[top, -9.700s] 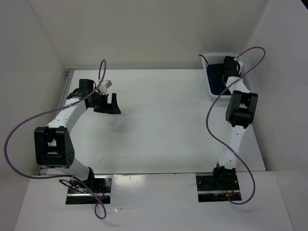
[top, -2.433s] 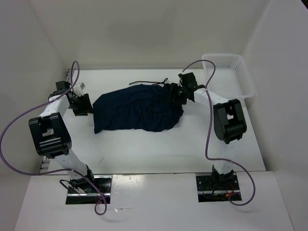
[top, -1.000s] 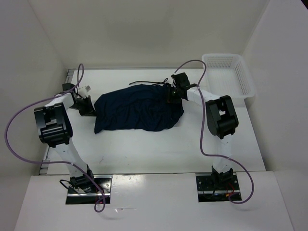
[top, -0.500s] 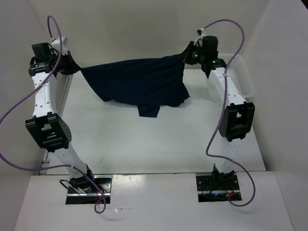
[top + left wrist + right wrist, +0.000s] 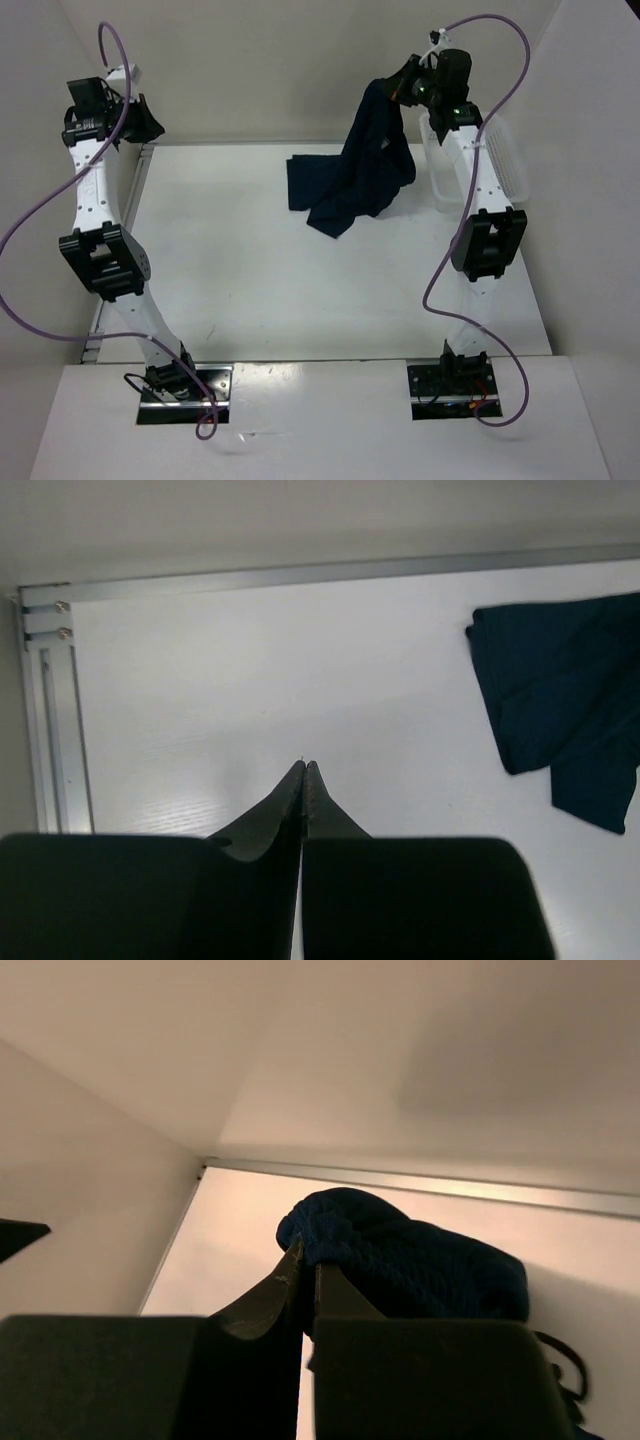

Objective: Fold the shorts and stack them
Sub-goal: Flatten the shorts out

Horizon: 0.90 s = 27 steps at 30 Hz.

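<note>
Overhead, the right claw (image 5: pixel 305 1256) is clamped on a bunched edge of the shorts (image 5: pixel 360 165). They hang in a dark drape, their lower end resting on the desk (image 5: pixel 300 290) near its far edge. The left claw (image 5: pixel 303 767), raised at far left, is clenched on nothing.

Fixed overhead camera looks down from above the near edge across the white surface (image 5: pixel 250 280). Left wrist camera, up high, faces down past the left hand (image 5: pixel 304 768) at the far-left corner. Right wrist camera peers close past the right hand (image 5: pixel 305 1257). All three catch the dark navy cloth shorts (image 5: pixel 358 172).
</note>
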### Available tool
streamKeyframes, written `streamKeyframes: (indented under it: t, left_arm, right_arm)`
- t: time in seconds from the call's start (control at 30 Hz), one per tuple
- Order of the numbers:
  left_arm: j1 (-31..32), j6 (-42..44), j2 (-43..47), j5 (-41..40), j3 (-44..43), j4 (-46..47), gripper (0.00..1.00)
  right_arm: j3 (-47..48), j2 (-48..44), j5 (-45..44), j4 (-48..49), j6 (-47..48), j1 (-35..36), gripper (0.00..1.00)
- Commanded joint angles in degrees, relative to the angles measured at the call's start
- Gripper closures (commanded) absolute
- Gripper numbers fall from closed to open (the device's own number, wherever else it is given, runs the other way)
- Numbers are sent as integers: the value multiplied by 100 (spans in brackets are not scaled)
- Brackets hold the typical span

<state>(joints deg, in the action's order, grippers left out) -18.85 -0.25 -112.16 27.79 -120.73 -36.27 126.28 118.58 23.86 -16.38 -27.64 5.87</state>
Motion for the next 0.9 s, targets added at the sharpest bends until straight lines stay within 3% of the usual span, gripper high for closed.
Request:
streamKeyframes:
  t: [0.0,0.1,0.13,0.17,0.27,0.53,0.7,0.87]
  left_arm:
    - [434,25,-52,60,-67,-81,99]
    - [1014,25,71,60,827,-82,88]
    - [1172,25,71,60,1014,-82,74]
    - [1339,25,19,60,1173,-82,68]
    - [1928,25,-375,60,1464,41,57]
    - [3175,25,-1518,-282,1017,1016,48]
    - [3388,25,-2257,-897,305,1368,48]
    - [3388,25,-2653,-731,-187,1316,48]
  right_arm:
    - [600,-36,163,460,-94,247,100]
    - [-303,-458,277,381,118,318,100]
    - [-549,-581,225,381,197,318,100]
    - [-1004,-695,225,381,250,318,100]
    - [-1710,-1144,6,451,434,318,100]
    - [-3072,-1997,-162,663,549,318,100]
    - [-3618,-2401,-268,663,663,318,100]
    - [-3961,-2700,-329,715,663,266,100]
